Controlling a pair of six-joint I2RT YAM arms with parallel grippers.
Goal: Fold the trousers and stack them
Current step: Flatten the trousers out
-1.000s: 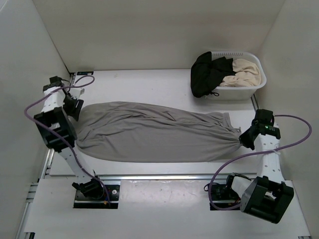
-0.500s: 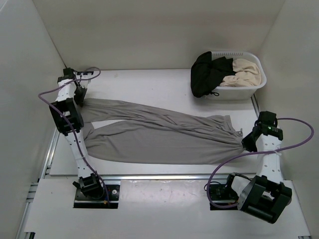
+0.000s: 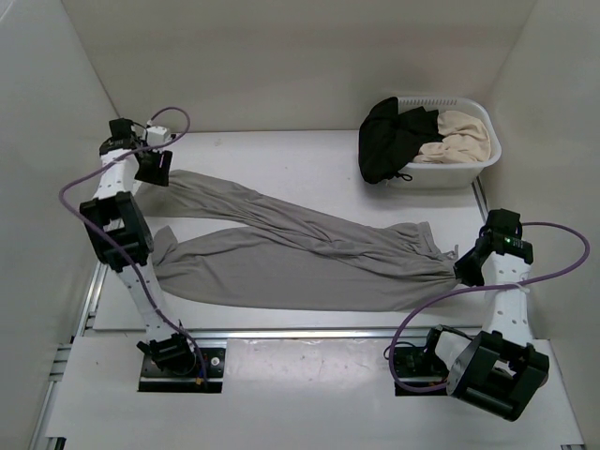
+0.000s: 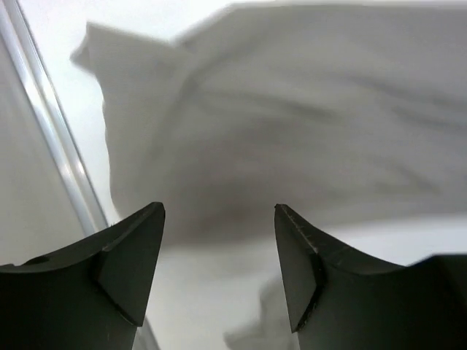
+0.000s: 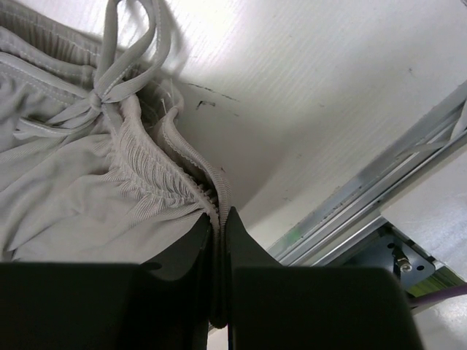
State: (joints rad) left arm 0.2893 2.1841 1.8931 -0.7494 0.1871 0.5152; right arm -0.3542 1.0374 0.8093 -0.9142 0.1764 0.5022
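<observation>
The right gripper (image 5: 220, 215) pinches the trousers (image 3: 328, 267) at the right edge; the left gripper (image 4: 219, 211), jaws spread at the far-left corner, may leave the legs splayed.

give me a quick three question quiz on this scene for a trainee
1. True or false: the right gripper is shut on the waistband of the trousers.
2. Where is the black garment? A: in the basket, draped over its rim. B: spread flat beside the trousers. C: under the trousers.
3. Fill in: the jaws of the left gripper stand ____.
Key: 1 true; 2 A; 3 open.
</observation>
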